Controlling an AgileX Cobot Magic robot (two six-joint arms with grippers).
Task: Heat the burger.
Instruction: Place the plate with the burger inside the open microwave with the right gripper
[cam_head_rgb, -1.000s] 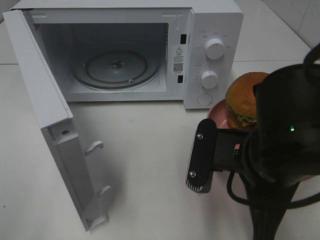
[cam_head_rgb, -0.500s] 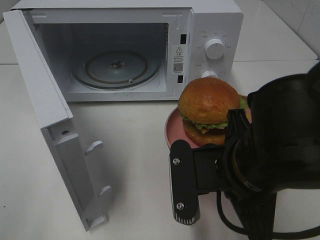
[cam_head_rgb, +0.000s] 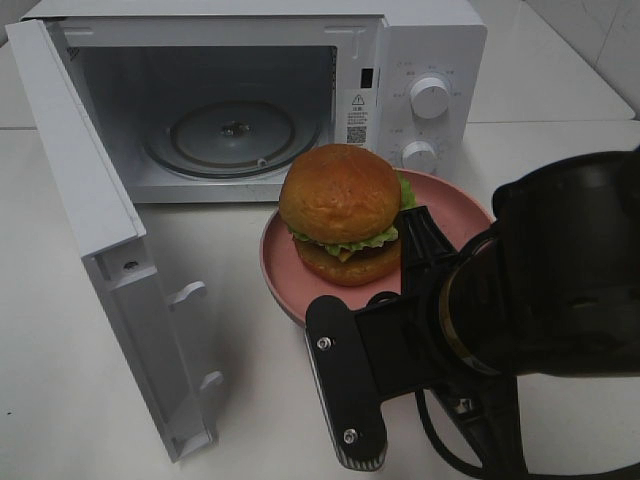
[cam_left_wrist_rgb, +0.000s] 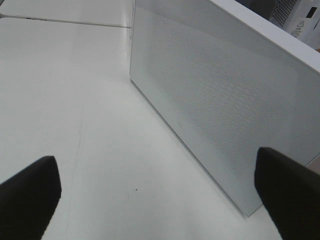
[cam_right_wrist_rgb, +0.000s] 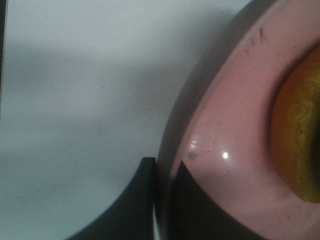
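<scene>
The burger (cam_head_rgb: 340, 205), with a golden-brown bun and a lettuce frill, sits on a pink plate (cam_head_rgb: 455, 215) held above the table in front of the open microwave (cam_head_rgb: 430, 60). My right gripper (cam_head_rgb: 418, 250) is shut on the plate's near rim. The right wrist view shows its dark fingers (cam_right_wrist_rgb: 145, 200) clamped on either side of the pink plate's rim (cam_right_wrist_rgb: 200, 145), with the burger's bun (cam_right_wrist_rgb: 300, 130) at the edge. My left gripper (cam_left_wrist_rgb: 160, 200) is open, with nothing between its fingers. It hangs over the table beside the outer face of the microwave door (cam_left_wrist_rgb: 220, 100).
The microwave door (cam_head_rgb: 90, 220) is swung wide open on the left, reaching toward the table's front. A glass turntable (cam_head_rgb: 232, 135) lies inside the cavity. Two knobs (cam_head_rgb: 428, 98) are on the right panel. My bulky right arm (cam_head_rgb: 560, 290) fills the lower right.
The right gripper has carried the plate and burger leftward and nearer, from beside the microwave's right panel to in front of its opening. The left gripper has stayed open.
</scene>
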